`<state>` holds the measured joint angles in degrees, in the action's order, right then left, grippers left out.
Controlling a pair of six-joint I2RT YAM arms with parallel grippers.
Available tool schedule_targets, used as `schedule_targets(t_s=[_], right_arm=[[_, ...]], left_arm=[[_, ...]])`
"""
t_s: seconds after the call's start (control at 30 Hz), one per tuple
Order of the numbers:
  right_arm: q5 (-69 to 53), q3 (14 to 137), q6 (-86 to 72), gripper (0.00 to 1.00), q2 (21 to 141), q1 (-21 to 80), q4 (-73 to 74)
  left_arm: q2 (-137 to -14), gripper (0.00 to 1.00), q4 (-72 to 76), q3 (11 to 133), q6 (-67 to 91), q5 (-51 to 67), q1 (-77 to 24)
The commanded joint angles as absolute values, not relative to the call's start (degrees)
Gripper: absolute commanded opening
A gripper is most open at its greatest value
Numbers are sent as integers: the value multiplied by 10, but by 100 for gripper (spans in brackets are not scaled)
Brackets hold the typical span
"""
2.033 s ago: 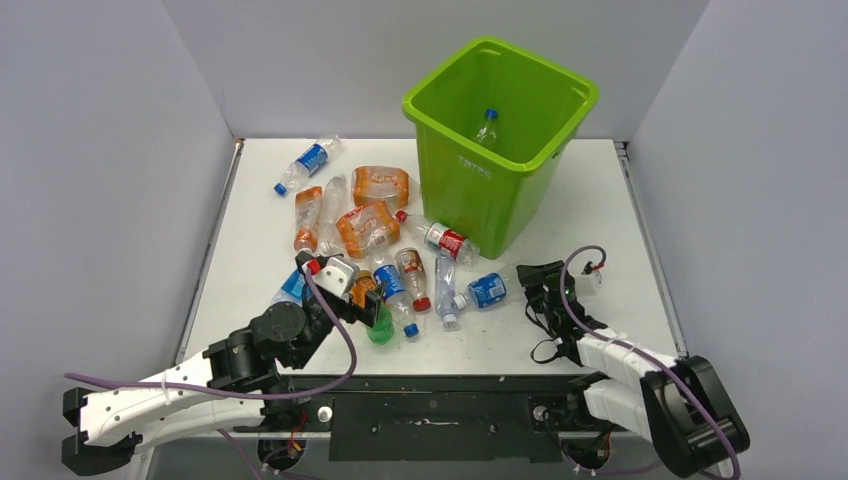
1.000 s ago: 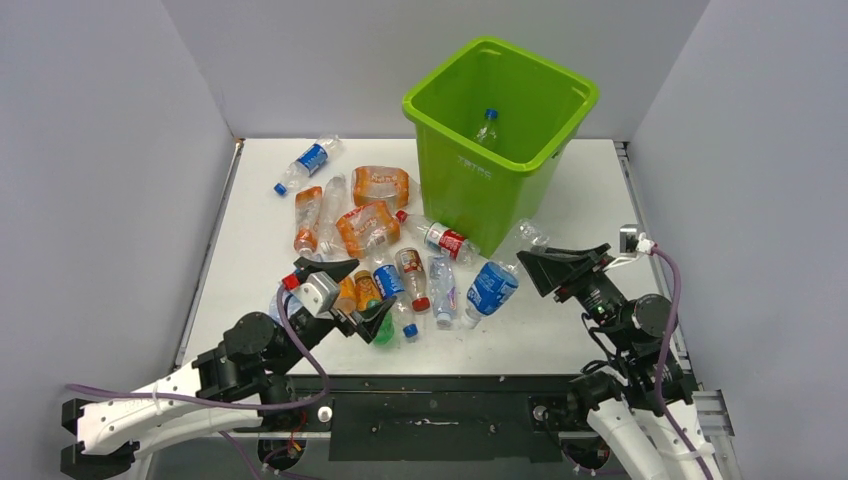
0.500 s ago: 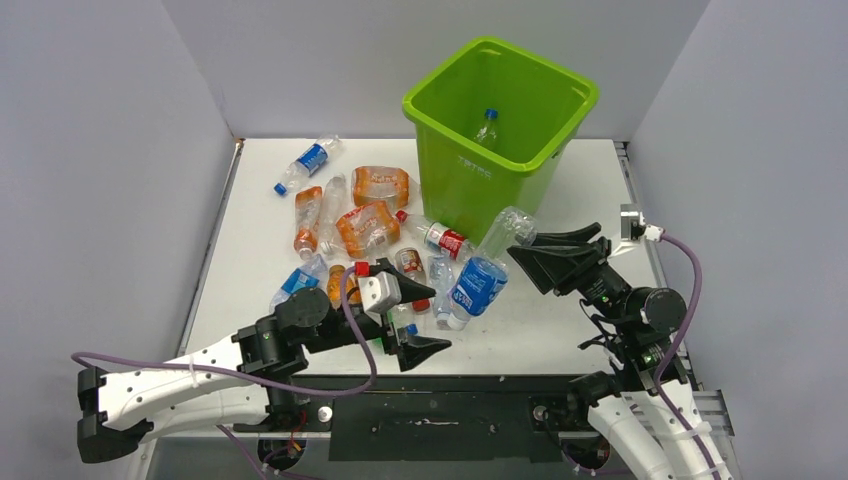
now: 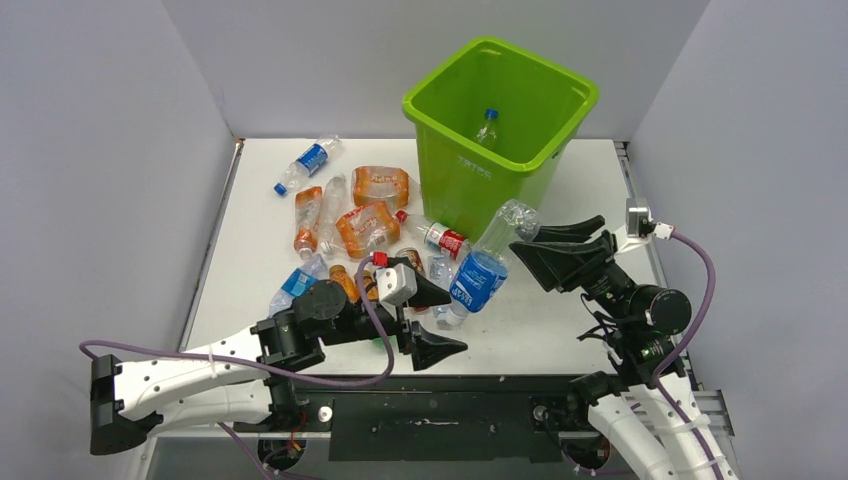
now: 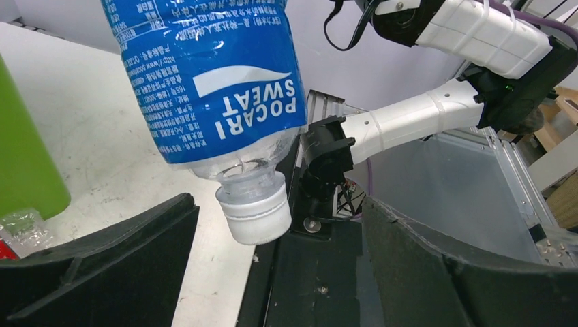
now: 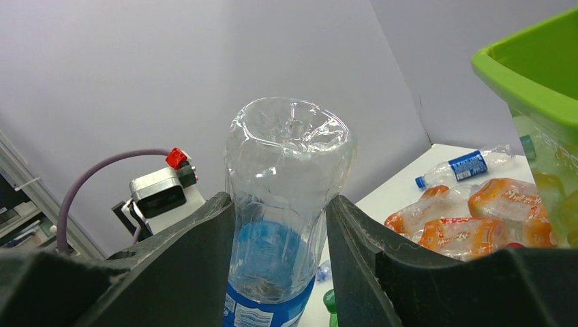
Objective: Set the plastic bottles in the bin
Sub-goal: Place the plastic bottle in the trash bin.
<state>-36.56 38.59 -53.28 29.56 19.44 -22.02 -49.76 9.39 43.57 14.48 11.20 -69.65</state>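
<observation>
My right gripper (image 4: 523, 242) is shut on a clear blue-labelled bottle (image 4: 482, 268) near its base, holding it tilted in the air with the white cap down. In the right wrist view the bottle (image 6: 290, 197) fills the gap between my fingers (image 6: 184, 259). My left gripper (image 4: 441, 320) stands open at the table's front edge, and in the left wrist view the bottle's cap (image 5: 253, 214) hangs between its jaws without touching them. The lime-green bin (image 4: 440, 115) stands at the back with one bottle (image 4: 487, 125) inside. Several more plastic bottles (image 4: 366, 228) lie left of the bin.
The bottle pile runs from a blue-labelled one (image 4: 310, 160) at the back left to the ones beside my left arm (image 4: 300, 340). Grey walls close the table on three sides. The right arm (image 5: 443, 102) crosses the left wrist view.
My right gripper has lifted the blue-labelled bottle off the table and raised it beside the bin. My left gripper swung right along the front edge and now sits under the bottle's cap.
</observation>
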Motion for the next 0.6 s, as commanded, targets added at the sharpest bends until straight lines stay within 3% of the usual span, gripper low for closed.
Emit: schedule_targets(t_s=[0.0, 0.1, 0.33, 0.4, 0.43, 0.5, 0.57], right_arm=[[-377, 410, -535, 34, 302, 192, -271], [-375, 408, -535, 34, 302, 192, -273], [-377, 409, -529, 36, 306, 192, -264], [-379, 418, -521, 48, 314, 193, -244], [-379, 427, -514, 60, 319, 192, -227], [-382, 445, -502, 87, 325, 192, -200], [-381, 472, -489, 98, 333, 195, -165]], left_arm=[[-510, 85, 141, 473, 161, 124, -692], [-519, 73, 161, 474, 168, 127, -689], [-557, 36, 169, 492, 148, 124, -682], [-567, 16, 146, 505, 130, 119, -675], [-572, 2, 134, 512, 123, 118, -670], [-571, 0, 123, 513, 117, 114, -659], [-561, 0, 130, 499, 114, 113, -649]])
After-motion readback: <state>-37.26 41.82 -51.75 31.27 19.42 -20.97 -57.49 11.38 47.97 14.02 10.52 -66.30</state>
